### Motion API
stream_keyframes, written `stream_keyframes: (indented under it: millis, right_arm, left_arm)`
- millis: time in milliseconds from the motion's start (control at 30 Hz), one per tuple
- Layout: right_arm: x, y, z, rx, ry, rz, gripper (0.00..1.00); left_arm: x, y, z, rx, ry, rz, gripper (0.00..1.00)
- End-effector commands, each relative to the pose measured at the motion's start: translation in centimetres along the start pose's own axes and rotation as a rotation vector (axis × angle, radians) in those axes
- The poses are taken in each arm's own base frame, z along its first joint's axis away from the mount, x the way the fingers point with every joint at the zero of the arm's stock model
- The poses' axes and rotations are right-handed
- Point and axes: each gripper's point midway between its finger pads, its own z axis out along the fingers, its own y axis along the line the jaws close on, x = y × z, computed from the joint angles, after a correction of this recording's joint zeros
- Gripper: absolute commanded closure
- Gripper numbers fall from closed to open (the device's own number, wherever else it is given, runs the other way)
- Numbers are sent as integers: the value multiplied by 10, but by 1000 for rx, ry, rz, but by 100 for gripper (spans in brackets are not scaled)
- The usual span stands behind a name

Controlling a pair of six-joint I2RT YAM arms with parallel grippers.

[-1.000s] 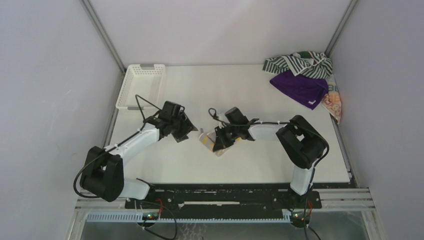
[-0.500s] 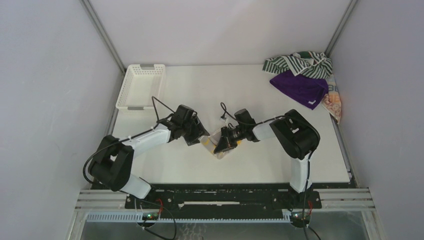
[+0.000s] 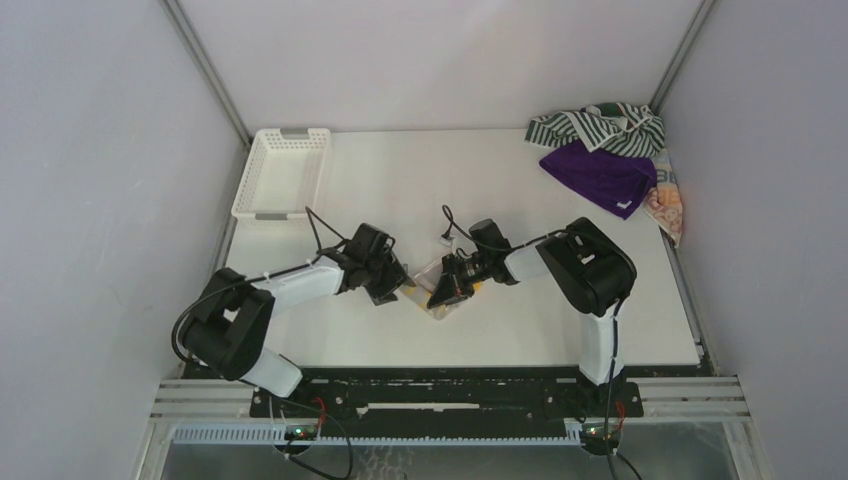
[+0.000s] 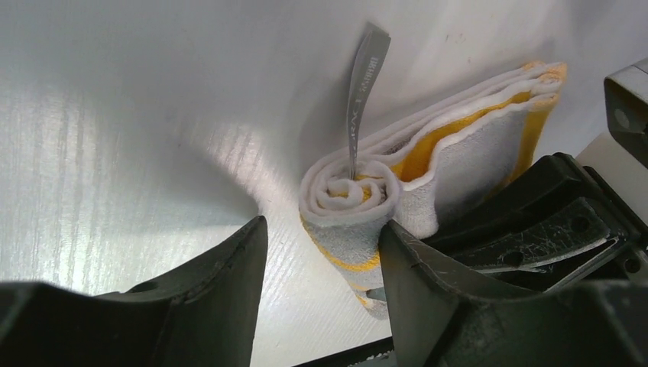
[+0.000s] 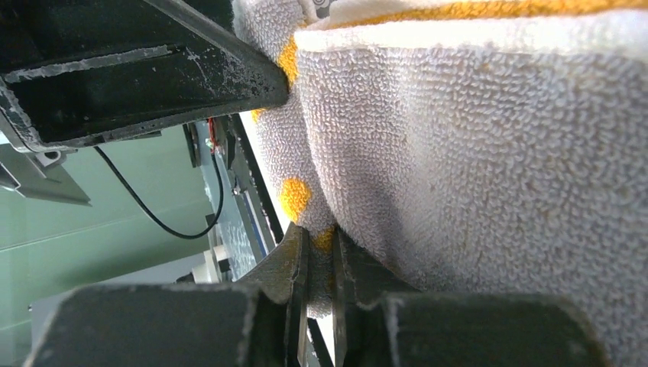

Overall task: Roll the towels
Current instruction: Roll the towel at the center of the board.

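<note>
1. From above, a white table (image 3: 520, 330) carries both arms, which reach toward each other at its middle. A small yellow and white towel (image 3: 428, 272) lies there. The left pincer (image 3: 398, 290) comes at it from the left and the right pincer (image 3: 438, 296) from the right. At the far right corner three more cloths lie in a loose heap. A green and white striped towel (image 3: 598, 126) is farthest back, a purple towel (image 3: 598, 176) lies against its near side, and an orange patterned towel (image 3: 668, 206) peeks out at the right edge. A white basket (image 3: 282, 172) stands at the far left, well apart from all the cloths.

2. From the left wrist, the yellow and white towel (image 4: 458, 145) is partly rolled, with its spiral end facing the camera. A grey label (image 4: 364, 84) sticks up from the centre of the spiral. The left pincer (image 4: 322, 225) stands wide, one finger on each side of the rolled end. The right finger is close against the roll and the left finger is apart from it. The right pincer (image 4: 550, 229) lies along the towel's right side.

3. From the right wrist, the towel (image 5: 474, 153) fills much of the view as looped pile with yellow spots. The right pincer (image 5: 319, 234) is nearly closed, nipping a thin edge of the cloth.
</note>
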Motion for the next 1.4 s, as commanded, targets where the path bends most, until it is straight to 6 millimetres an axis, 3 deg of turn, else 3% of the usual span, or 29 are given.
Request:
stream_keyframes:
  millis: [0,167,300,467,600,733,867,1033,1200,1367]
  right_arm:
    - [16,-32,5,88,18,85,94]
    - [15,-33,5,103,22,82,93]
    - [9,-26,3,121,19,42,92]
    - [-6,2,-4,103,8,-34,83]
    - [-24,39,-20,104,-39,-132,73]
    - [-29,51,-34,160,-80,-172,67]
    - [-28,35,-41,255,-92,-163,66]
    - [-32,-1,-38,378,-97,-116,66]
    - [-47,-28,-32,447,-89,-92,66]
    - [-65,-42,-26,496,-64,-102,66]
  left_arm:
    - [3,-5,1,3,-7,19,42]
    - [7,-10,7,-16,2,61,47]
    - [14,-2,15,-55,26,81,60]
    - [14,7,15,-100,21,96,78]
    - [12,9,13,-112,12,108,81]
    - [11,7,11,-107,6,111,82]
    - [9,4,9,-100,-2,116,81]
    - [6,1,5,-90,-13,131,81]
    - [4,-1,-1,-83,-21,165,81]
    - [4,-2,-7,-67,-25,216,82]
